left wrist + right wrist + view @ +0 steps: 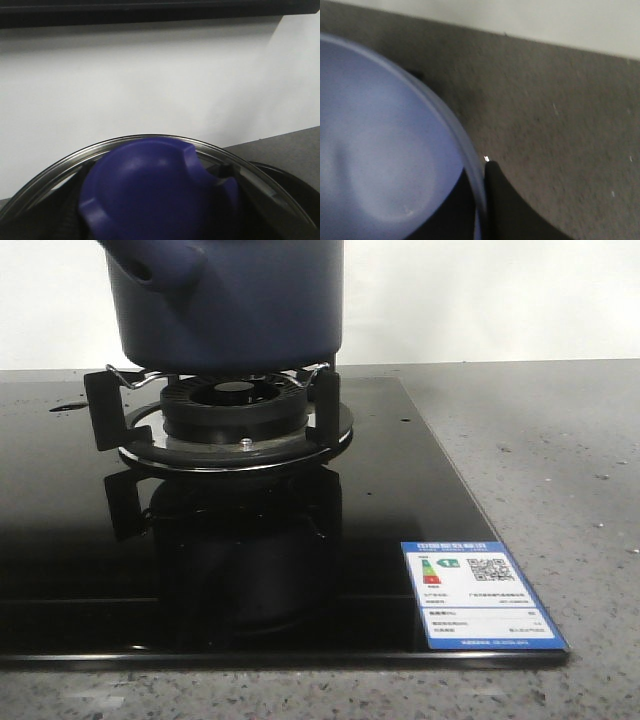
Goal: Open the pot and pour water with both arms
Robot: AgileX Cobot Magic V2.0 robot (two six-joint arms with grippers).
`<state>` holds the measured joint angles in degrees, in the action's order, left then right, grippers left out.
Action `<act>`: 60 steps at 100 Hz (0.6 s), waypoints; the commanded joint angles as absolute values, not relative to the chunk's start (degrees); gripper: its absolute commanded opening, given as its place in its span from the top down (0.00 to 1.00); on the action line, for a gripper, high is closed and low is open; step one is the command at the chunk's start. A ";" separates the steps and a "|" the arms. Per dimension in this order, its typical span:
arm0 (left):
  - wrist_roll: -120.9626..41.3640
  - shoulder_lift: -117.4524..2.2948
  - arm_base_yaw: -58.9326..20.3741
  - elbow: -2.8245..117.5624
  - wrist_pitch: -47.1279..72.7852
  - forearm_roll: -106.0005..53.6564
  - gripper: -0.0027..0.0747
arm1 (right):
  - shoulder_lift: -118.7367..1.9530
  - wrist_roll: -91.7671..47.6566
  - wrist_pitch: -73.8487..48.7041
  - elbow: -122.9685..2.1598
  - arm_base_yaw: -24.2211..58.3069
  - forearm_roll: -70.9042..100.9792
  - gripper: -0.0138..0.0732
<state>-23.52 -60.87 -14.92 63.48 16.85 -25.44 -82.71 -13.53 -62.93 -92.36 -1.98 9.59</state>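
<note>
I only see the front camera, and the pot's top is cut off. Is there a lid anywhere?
Observer: Yes. The left wrist view shows a lid with a shiny metal rim and a blue knob.
Operator: Anything else blue?
Observer: The right wrist view shows a lighter blue bowl above the grey counter.
Operator: Is something holding it?
Observer: Two dark fingers hold it, one on each side of its rim.

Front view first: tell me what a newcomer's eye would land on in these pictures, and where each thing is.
The dark navy pot dominates the top of the front view, sitting on the wire supports over the black burner, its stub pointing left. Next comes the blue-and-white energy label at the near right corner of the glossy black cooktop. In the left wrist view a blue knob inside a shiny metal rim fills the lower half of the frame.
</note>
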 commanded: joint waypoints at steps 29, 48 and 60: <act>-23.65 -66.12 -25.78 65.71 4.88 -26.91 0.53 | -80.65 -13.97 -63.65 -74.79 -10.83 13.40 0.89; -23.65 -68.43 -27.94 66.77 4.55 -26.91 0.53 | -80.65 -13.97 -58.45 -70.16 -10.86 13.13 0.89; -23.65 -68.89 -28.31 67.02 3.50 -26.91 0.53 | -80.80 -13.97 -56.39 -69.46 -10.86 13.13 0.89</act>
<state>-23.63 -70.38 -27.68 64.23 10.56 -25.94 -82.71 -13.63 -59.92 -68.32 -10.41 11.80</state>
